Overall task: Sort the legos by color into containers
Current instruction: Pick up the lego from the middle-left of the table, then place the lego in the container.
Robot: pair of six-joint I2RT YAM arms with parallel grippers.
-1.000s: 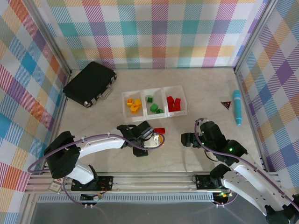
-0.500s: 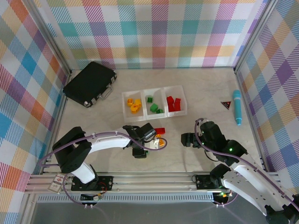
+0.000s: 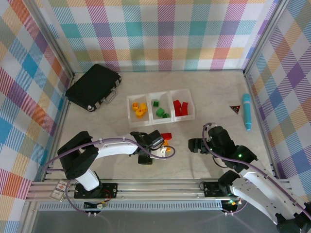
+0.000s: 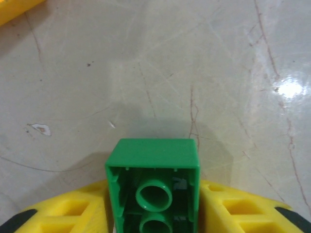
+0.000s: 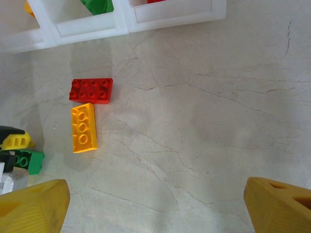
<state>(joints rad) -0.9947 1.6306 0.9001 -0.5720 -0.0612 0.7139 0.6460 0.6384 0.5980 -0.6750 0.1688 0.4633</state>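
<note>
My left hand is closing on a green lego, with one yellow pad on each smooth side and the hollow underside facing the wrist. Can't tell if it's off the table yet. My right hand is spread wide, holding nothing, well apart from the left.

An orange lego and a red lego lie just beside the left hand, on its side toward the containers, which sit beyond them.

Risks, my guess:
- The brick pokes out past the fingertips, so a shallow pinch could let it pivot or squirt out on the lift.
- Swinging forward low could knock the orange one.
- Greens go in the middle of the row, so an off-centre release may hit a wall or land in a neighbour's colour.
</note>
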